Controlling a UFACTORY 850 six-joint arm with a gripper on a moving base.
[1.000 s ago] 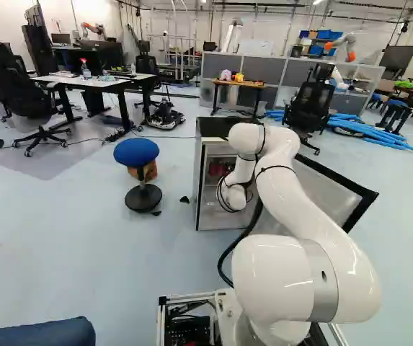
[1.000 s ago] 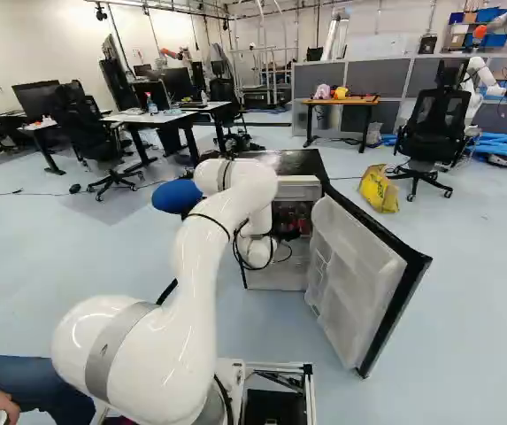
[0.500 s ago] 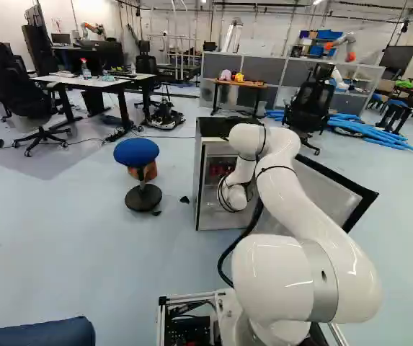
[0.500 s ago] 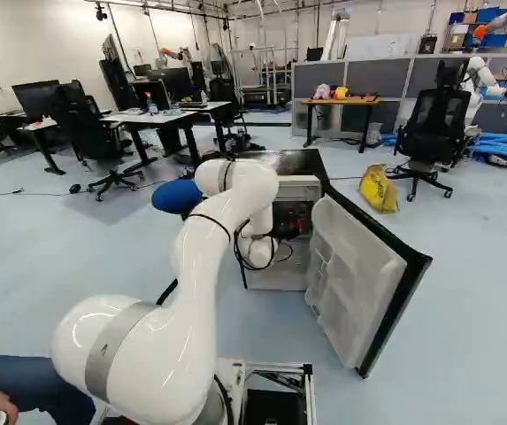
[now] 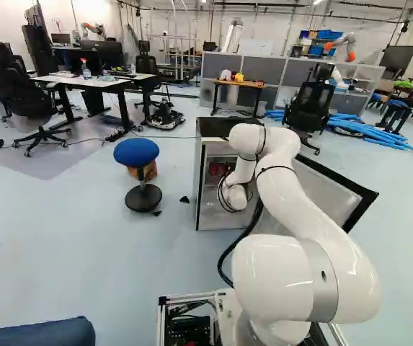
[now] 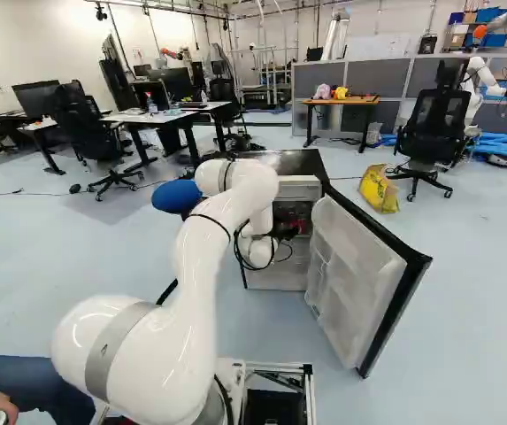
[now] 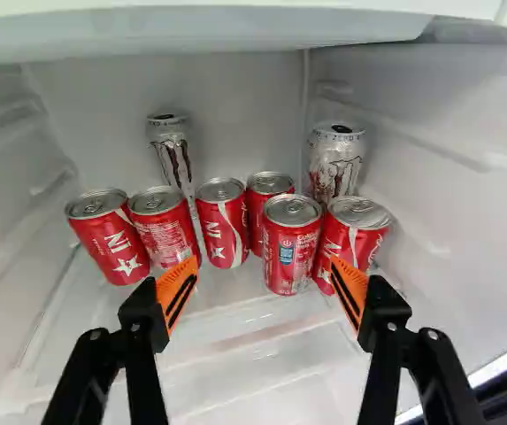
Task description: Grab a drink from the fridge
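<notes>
The end effector (image 7: 265,264) stands wide open, holding nothing; ahead, six red cans (image 7: 220,232) stand on the fridge shelf (image 7: 226,320), two silver cans (image 7: 334,170) nearer its back edge.

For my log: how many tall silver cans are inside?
2, behind the red cans: a silver can beyond one finger, another beyond the other; more may be hidden.

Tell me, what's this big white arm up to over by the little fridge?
The white robot arm is reaching into the small fridge, whose door stands open. It appears to be there to fetch a drink. Inside are six red cans and, behind them, two taller white cans. The black gripper has its two orange-padded fingers spread wide, facing the red cans. It isn't holding anything, so no drink is in its grip.
</notes>
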